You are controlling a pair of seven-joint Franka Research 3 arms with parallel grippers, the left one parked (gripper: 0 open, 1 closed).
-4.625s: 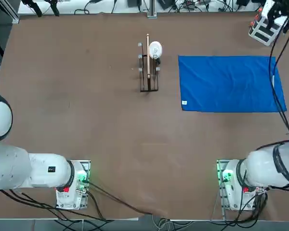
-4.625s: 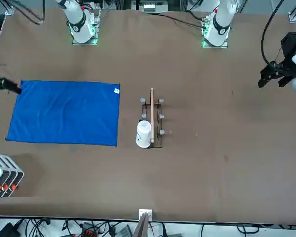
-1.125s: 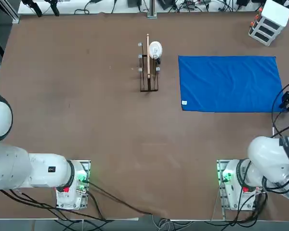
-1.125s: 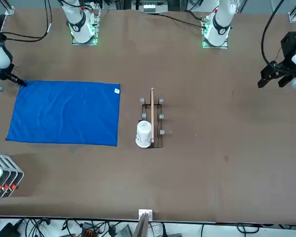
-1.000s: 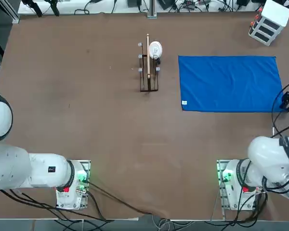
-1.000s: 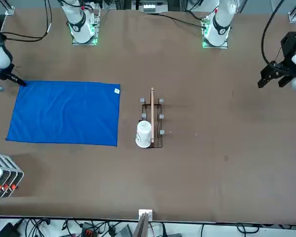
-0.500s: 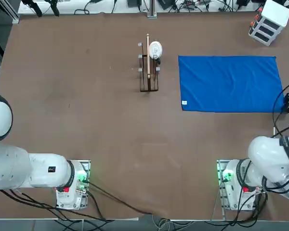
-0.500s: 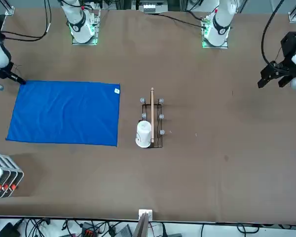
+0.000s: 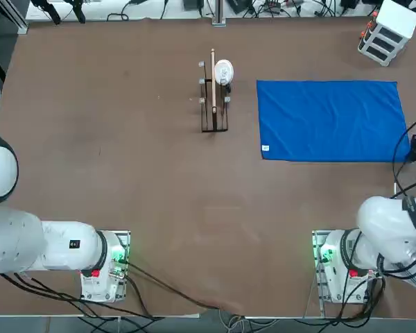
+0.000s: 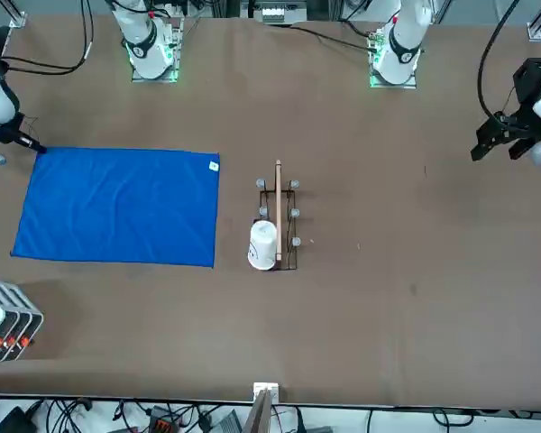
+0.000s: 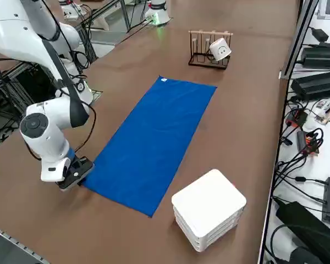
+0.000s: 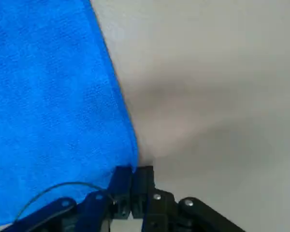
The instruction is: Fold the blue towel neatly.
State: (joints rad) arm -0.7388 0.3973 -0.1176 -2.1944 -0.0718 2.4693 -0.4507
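The blue towel (image 9: 329, 119) lies flat and spread out on the brown table, its small white tag (image 9: 265, 148) at the near corner toward the table's middle. My right gripper (image 9: 414, 152) is low on the table at the towel's near outer corner. In the wrist view the fingers (image 12: 142, 180) are pressed together right where the towel (image 12: 53, 96) ends in that corner, pinching its tip. From the right side, the gripper (image 11: 77, 175) sits at the cloth's (image 11: 154, 137) near corner. The front view shows the same grip (image 10: 32, 147) on the towel (image 10: 117, 206).
A small wooden rack (image 9: 213, 104) with a white cup (image 9: 223, 71) on it stands just inward of the towel. A white stacked box (image 9: 387, 31) sits past the towel's far outer corner, near the table's edge (image 11: 209, 217). Cables hang along the far side.
The right gripper's fingers have closed at the towel's near outer corner, and the hand has come down to the table and a long way along the towel's outer edge to that corner. The towel lies as before.
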